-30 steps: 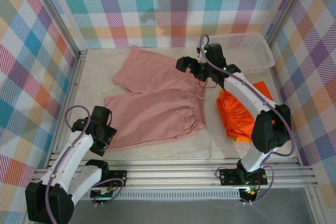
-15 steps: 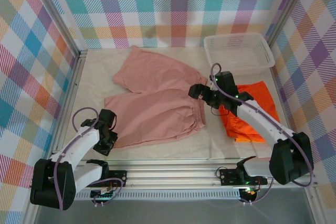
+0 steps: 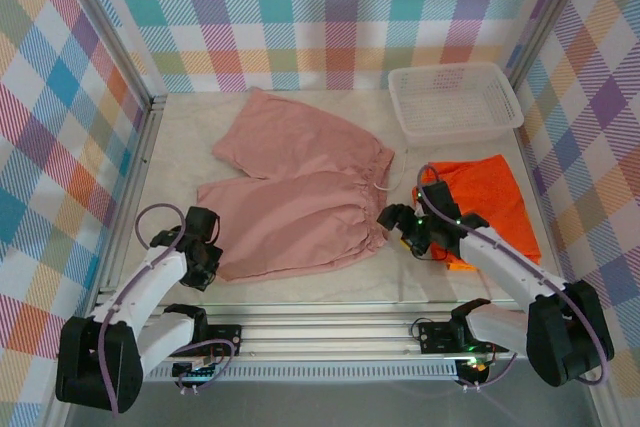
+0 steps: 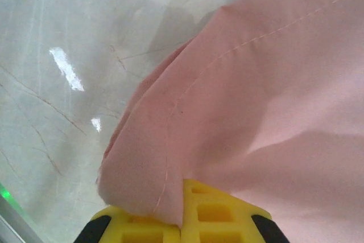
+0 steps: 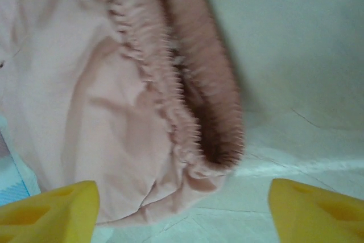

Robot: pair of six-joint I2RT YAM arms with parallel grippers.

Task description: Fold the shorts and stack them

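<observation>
While the orange shorts (image 3: 490, 202) lay folded at the right, the pink shorts (image 3: 290, 197) lay unfolded on the tabletop (image 3: 180, 147), left hand (image 4: 181, 223) pinched shut on their hem, right hand (image 5: 182, 206) open above their waistband.

Pink shorts (image 3: 295, 202) spread flat, centre; orange shorts (image 3: 495, 197) folded, right side.

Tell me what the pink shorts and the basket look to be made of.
The pink shorts look like soft, matte cloth: stitched hem, gathered waistband, loose folds. The basket looks like white moulded plastic, probably stiff: an open mesh of straight, even walls.
</observation>
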